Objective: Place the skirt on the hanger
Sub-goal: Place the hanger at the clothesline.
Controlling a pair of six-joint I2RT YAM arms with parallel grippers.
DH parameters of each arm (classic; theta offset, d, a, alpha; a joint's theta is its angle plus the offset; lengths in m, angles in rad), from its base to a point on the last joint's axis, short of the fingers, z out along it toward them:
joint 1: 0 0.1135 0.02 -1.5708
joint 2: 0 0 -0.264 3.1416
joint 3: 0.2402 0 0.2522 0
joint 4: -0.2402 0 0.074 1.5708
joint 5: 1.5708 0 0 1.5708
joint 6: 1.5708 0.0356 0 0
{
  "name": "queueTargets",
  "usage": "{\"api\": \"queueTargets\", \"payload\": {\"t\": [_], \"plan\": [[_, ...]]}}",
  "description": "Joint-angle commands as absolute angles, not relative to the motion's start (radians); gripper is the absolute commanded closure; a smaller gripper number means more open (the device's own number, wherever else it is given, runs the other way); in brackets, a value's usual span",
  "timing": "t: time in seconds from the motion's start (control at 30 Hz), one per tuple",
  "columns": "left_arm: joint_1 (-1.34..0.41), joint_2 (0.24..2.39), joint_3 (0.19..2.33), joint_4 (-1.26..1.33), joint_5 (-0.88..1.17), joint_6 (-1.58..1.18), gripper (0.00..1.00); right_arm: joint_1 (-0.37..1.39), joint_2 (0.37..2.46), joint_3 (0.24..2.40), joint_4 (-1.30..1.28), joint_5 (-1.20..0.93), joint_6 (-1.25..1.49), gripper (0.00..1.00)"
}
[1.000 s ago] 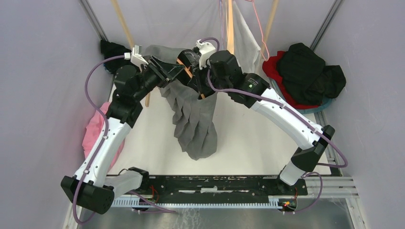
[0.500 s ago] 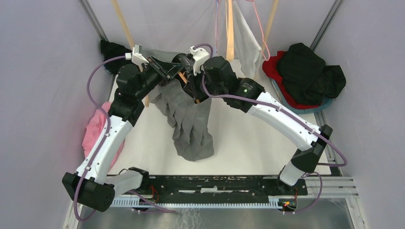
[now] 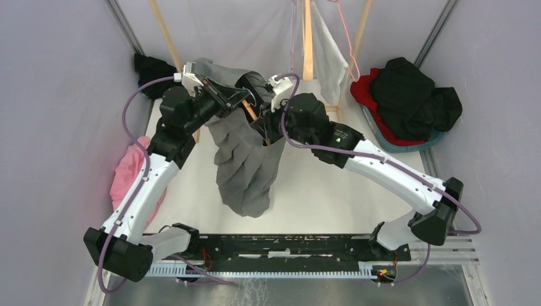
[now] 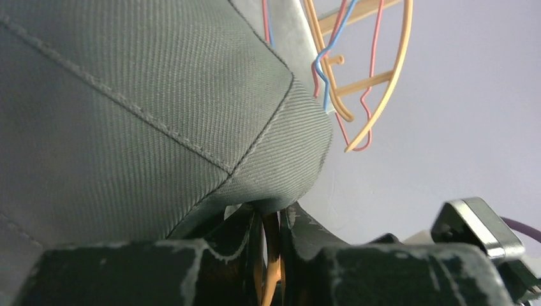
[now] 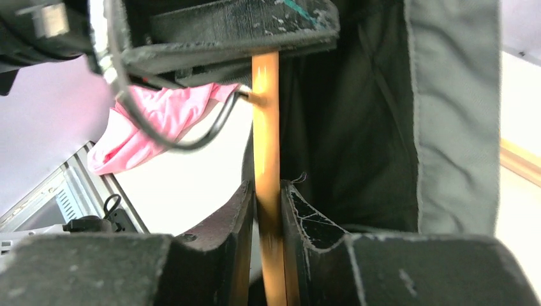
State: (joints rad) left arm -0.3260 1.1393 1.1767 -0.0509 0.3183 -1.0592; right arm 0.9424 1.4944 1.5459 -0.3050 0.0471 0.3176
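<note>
Evidently the draping step is in hand: the grey skirt (image 3: 245, 159) hangs from the wooden hanger (image 5: 266, 121), held aloft between both arms. The left gripper (image 4: 271, 220) has its fingers almost together, pinching the hanger's bar, with the skirt's waistband corner bulging directly above the fingertips. The right gripper (image 5: 268, 197) clamps the same bar, the skirt's dark inside just beside its fingers. Next, I judge, the waistband must be eased further along the bar without letting the hanger slip.

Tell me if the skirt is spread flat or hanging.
Hanging: the skirt drapes down in folds from its waistband, which is up at the wooden hanger.
</note>
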Motion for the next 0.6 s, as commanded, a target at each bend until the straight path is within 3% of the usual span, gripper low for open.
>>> {"api": "queueTargets", "payload": {"t": [0.0, 0.57], "plan": [[-0.304, 1.138, 1.187, 0.032, 0.260, -1.047, 0.86, 0.949, 1.367, 1.496, -0.146, 0.061, 0.297, 0.71], [-0.304, 1.134, 1.178, 0.055, 0.261, -1.073, 0.87, 0.952, 1.351, 1.395, -0.066, 0.058, 0.280, 0.66]]}}
